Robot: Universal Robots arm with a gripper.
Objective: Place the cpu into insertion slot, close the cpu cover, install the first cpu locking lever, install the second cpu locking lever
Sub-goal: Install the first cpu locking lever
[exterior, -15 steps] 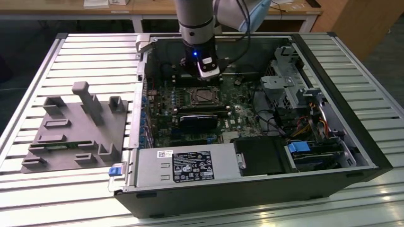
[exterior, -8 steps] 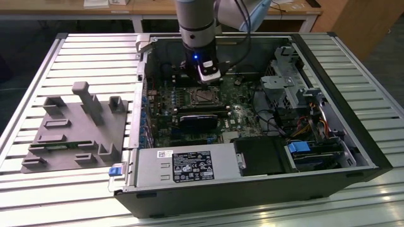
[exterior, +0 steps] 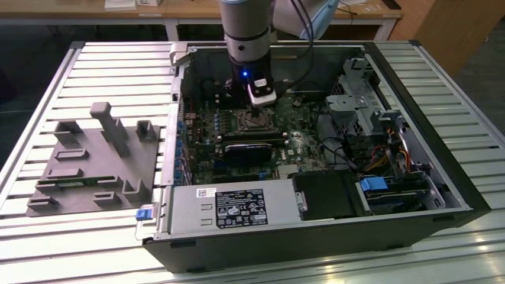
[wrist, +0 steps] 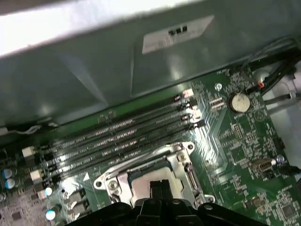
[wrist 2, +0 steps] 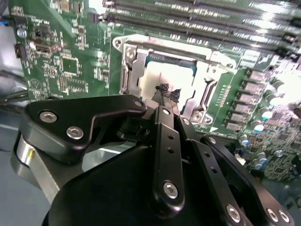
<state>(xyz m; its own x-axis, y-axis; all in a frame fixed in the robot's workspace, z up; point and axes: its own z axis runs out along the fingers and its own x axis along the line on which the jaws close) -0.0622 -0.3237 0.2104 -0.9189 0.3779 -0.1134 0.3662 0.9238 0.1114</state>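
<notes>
Black fingertips [wrist 2: 170, 98] of the gripper [wrist 2: 168, 96] are pressing together over the pale silvery square cpu [wrist 2: 164, 84], which is sitting in the silver-rimmed insertion slot [wrist 2: 171, 77], upper centre of the second wrist view.

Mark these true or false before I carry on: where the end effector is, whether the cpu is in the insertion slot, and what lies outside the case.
1. The end effector is above the insertion slot. True.
2. The cpu lies on the grey fixture tray. False: it sits in the slot, under the fingertips.
3. The memory slots run beside the socket. True.
4. The grey fixture tray lies inside the computer case. False: it lies outside, at the exterior view's left.
</notes>
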